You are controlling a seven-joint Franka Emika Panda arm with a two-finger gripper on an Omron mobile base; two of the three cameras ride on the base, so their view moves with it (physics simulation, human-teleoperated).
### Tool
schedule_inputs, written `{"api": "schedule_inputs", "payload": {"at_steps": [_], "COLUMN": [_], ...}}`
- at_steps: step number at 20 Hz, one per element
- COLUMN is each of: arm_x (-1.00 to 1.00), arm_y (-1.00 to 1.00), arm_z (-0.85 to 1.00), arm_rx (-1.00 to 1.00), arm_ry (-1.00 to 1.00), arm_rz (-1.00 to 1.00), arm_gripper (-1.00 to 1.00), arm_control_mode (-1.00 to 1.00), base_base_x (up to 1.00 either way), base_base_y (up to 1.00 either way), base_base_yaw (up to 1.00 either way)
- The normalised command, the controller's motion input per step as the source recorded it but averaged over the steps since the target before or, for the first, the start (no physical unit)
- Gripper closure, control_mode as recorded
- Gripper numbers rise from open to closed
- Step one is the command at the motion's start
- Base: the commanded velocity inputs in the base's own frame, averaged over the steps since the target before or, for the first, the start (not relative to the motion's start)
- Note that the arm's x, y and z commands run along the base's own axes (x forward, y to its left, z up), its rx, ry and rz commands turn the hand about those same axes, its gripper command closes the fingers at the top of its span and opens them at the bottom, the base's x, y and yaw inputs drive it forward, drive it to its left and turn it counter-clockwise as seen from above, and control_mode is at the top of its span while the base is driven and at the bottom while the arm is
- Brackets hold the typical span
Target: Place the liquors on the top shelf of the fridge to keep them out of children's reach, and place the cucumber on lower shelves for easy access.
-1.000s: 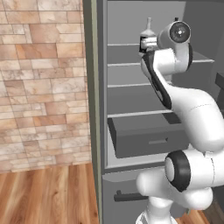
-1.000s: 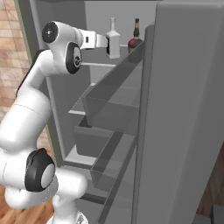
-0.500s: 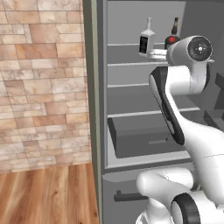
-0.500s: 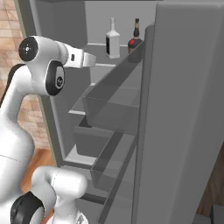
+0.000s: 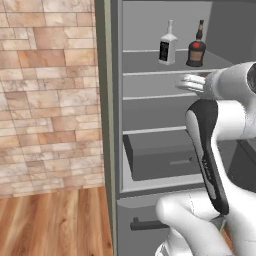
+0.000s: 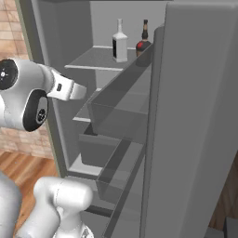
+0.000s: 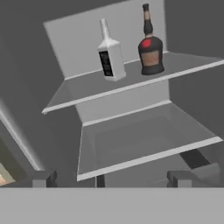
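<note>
Both liquors stand upright on the top shelf of the open fridge. The tall clear-white bottle is on the left. The squat dark red bottle is close on its right. My gripper is open and empty. It hangs in front of the fridge, below the top shelf's level and well back from the bottles. A lower shelf lies bare under them. The cucumber is out of view.
A boxy grey drawer sits below the shelves. The open door with its narrow trays stands to the right of the arm. A brick wall and wood floor lie left of the fridge.
The gripper has drawn back and down from beside the clear-white bottle on the top shelf, staying open. The arm no longer covers the dark red bottle in the left base view.
</note>
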Motion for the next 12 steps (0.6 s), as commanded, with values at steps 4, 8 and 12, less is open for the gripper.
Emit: {"api": "schedule_inputs", "payload": {"at_steps": [4, 8, 12], "arm_x": [-0.78, -0.67, -0.44], "arm_y": [0.21, 0.09, 0.00], "arm_z": [-0.08, 0.00, 0.00], "arm_rx": [0.00, -0.08, -0.10], "arm_ry": [0.00, 0.00, 0.02], "arm_rz": [0.12, 0.02, 0.00], "arm_gripper": [-1.00, -1.00, -1.00], "arm_control_mode": [-1.00, -1.00, -1.00], "base_base_x": [0.00, 0.00, 0.00], "base_base_y": [0.00, 0.00, 0.00], "base_base_yaw": [0.00, 0.00, 0.00]}}
